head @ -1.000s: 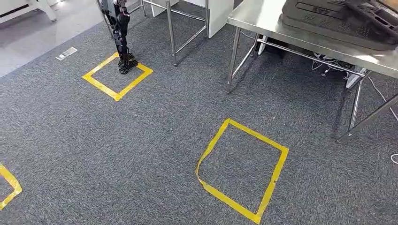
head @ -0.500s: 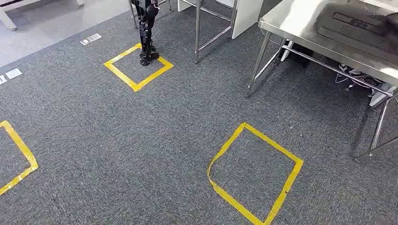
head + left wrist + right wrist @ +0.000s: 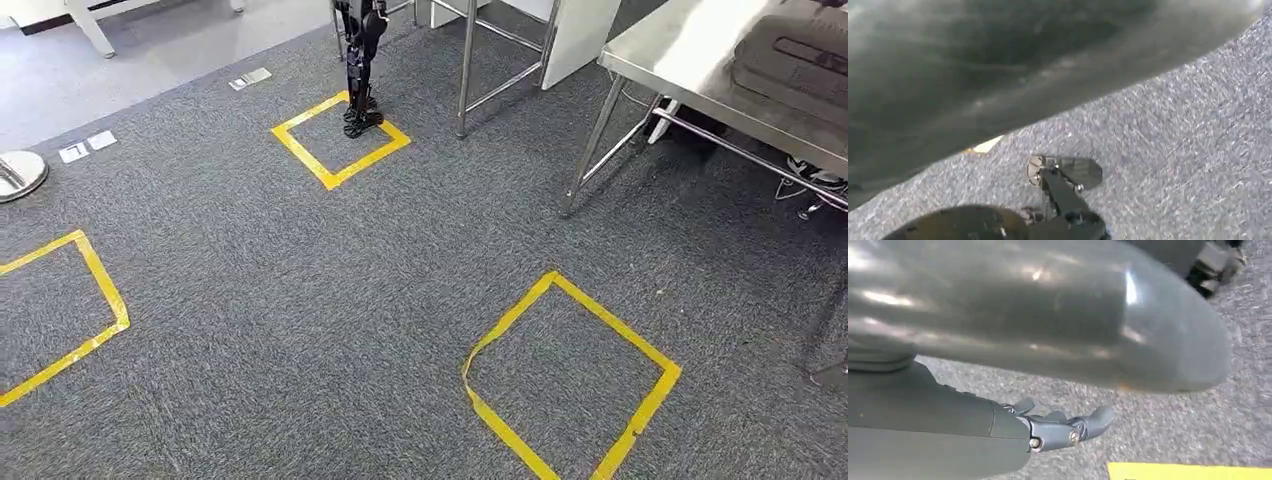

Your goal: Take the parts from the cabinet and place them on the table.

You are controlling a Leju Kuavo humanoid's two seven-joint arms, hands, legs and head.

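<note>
Steel table [image 3: 690, 60] stands ahead on the right, across grey carpet [image 3: 300, 300]. Where the parts lie I cannot tell, so weight and grip are guesswork. Right hand [image 3: 1063, 430] seems spread and empty; left hand's state I cannot tell.

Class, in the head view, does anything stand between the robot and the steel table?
Nothing visible does. A flat yellow tape square on grey carpet lies before the stainless steel table; the black robot legs stand off to its left.

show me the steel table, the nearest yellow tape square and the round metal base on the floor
steel table [image 3: 690, 60], head view, bare tabletop.
nearest yellow tape square [image 3: 610, 328], head view, far-right tape edge.
round metal base [image 3: 22, 172], head view, disc's top.
</note>
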